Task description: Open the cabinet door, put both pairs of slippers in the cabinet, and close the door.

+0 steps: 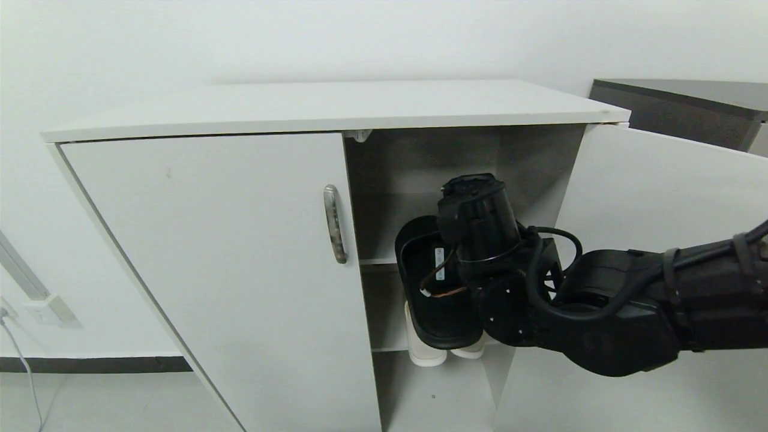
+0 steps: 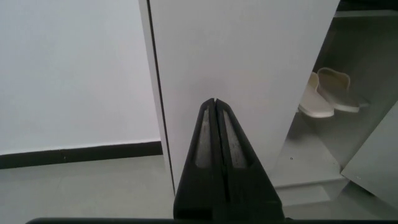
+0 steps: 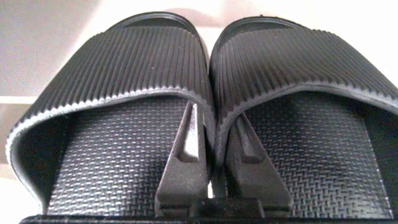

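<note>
White wall (image 1: 120,48) backs the cabinet (image 1: 198,252), its right door (image 1: 660,198) open. Right gripper (image 3: 214,140) pinches the black slippers (image 1: 420,318) by their touching inner walls at the upper shelf (image 1: 378,261) front edge (light, springy rubber, I'd guess). Left gripper (image 2: 214,134) hangs closed, empty.

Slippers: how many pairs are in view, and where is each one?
2. The black pair is gripped by the right pincer at the open cabinet; the white pair lies inside it.
</note>
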Robot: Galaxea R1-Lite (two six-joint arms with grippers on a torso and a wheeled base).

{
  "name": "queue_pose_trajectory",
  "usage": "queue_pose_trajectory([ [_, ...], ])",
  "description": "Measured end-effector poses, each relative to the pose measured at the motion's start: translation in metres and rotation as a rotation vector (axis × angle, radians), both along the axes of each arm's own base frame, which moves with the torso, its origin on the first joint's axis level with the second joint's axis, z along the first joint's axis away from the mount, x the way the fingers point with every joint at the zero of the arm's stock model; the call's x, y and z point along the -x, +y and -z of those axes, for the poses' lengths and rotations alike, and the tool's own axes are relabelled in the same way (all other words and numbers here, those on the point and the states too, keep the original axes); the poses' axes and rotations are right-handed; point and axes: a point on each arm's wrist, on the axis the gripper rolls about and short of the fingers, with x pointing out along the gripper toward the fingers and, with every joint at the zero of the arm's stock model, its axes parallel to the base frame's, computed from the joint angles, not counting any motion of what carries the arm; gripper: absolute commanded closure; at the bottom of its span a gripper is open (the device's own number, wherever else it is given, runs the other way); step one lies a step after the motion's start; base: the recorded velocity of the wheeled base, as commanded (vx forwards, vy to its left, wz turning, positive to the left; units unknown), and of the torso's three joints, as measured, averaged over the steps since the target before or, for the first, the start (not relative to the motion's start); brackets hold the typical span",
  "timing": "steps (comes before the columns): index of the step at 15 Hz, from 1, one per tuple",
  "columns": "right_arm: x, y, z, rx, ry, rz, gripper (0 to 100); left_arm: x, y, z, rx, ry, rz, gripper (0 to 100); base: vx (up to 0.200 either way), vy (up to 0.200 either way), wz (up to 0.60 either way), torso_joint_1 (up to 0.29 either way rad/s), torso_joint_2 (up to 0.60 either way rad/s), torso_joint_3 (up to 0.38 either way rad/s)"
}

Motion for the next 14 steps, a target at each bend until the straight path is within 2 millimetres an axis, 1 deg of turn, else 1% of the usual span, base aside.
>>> queue_pose_trajectory([
  [4, -0.018, 0.002, 0.005, -0.020, 0.012, -0.039, 100, 0.000, 0.000, 0.000, 0.001, 0.000, -0.001, 100, 0.000, 0.000, 0.00, 0.000, 0.00, 0.000],
  [8, -0.044, 0.001, -0.001, -0.043, 0.015, -0.068, 100, 0.000, 0.000, 0.000, 0.001, 0.000, 0.000, 100, 0.000, 0.000, 0.00, 0.000, 0.00, 0.000],
  [10, -0.056, 0.002, -0.002, -0.047, 0.016, -0.061, 100, 0.000, 0.000, 0.000, 0.002, 0.000, -0.001, 100, 0.000, 0.000, 0.00, 0.000, 0.00, 0.000],
  [13, -0.075, 0.007, -0.010, -0.062, -0.020, -0.031, 100, 0.000, 0.000, 0.000, 0.002, 0.000, -0.001, 100, 0.000, 0.000, 0.00, 0.000, 0.00, 0.000],
  [14, -0.081, 0.008, -0.009, -0.055, -0.027, -0.019, 100, 0.000, 0.000, 0.000, 0.002, 0.000, -0.001, 100, 0.000, 0.000, 0.00, 0.000, 0.00, 0.000],
])
